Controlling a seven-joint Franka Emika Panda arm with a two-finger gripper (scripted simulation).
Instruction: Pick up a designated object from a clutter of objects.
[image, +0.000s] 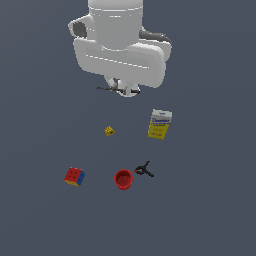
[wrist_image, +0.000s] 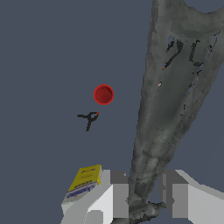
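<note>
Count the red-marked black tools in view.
2: the thin dark tool between the gripper fingers, and the black clamp beside the red cup. The arm may hide others.

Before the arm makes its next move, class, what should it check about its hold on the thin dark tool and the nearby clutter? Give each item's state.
1. Thin dark tool sits between the fingers of the gripper: ok.
2. Fingers pressed firmly on its shaft: cannot tell.
3. Tool lifted: cannot tell.
4. Yellow-white box apart from the gripper: ok.
5. Red cup and black clamp well away from the gripper: ok.
</note>
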